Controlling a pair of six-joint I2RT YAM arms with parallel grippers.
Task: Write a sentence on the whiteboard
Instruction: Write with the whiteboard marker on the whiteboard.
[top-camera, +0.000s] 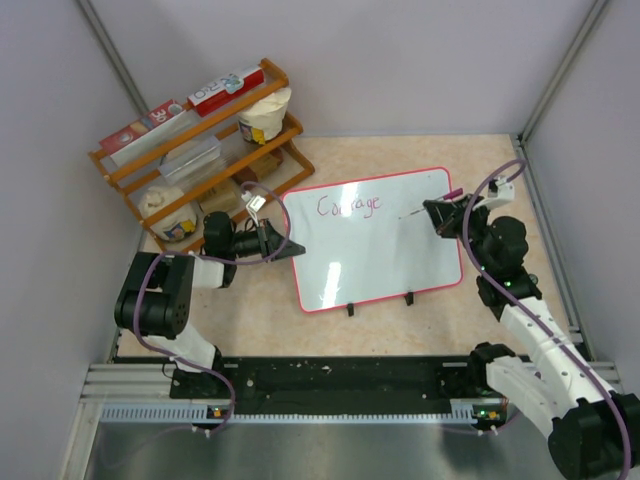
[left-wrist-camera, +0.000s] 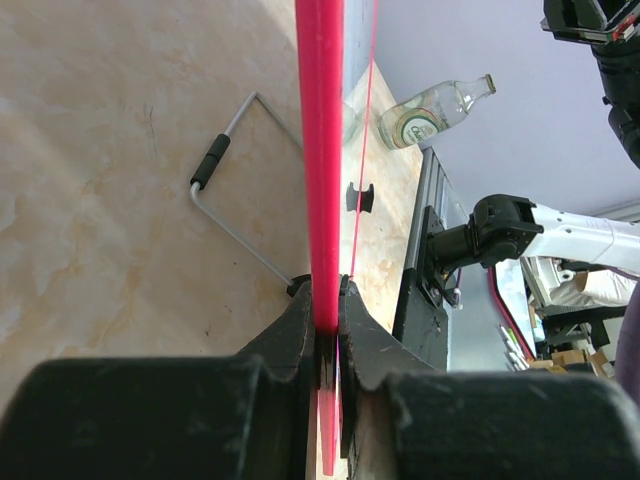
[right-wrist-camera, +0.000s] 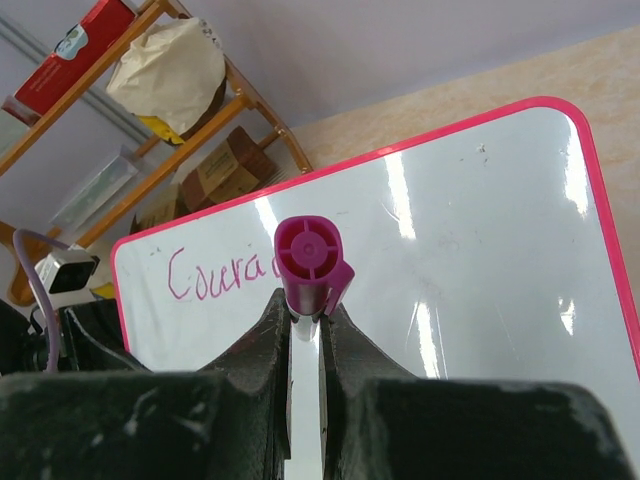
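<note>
The whiteboard (top-camera: 385, 255) with its pink-red rim stands mid-table, two black clips on its near edge. One word of the sentence, "Courage" (top-camera: 349, 206), is written in purplish-pink at its upper left. My left gripper (top-camera: 285, 246) is shut on the board's left rim, seen edge-on in the left wrist view (left-wrist-camera: 320, 150) between the fingers (left-wrist-camera: 300, 325). My right gripper (top-camera: 441, 212) is shut on a magenta-capped marker (right-wrist-camera: 309, 258), its tip over the board right of the word. The board (right-wrist-camera: 460, 270) and the writing (right-wrist-camera: 210, 272) show in the right wrist view.
A wooden shelf rack (top-camera: 200, 150) with boxes and bags stands at the back left. A bent wire stand (left-wrist-camera: 225, 195) props up the board from behind. A glass bottle (left-wrist-camera: 430, 108) lies beyond it. Grey walls enclose the table.
</note>
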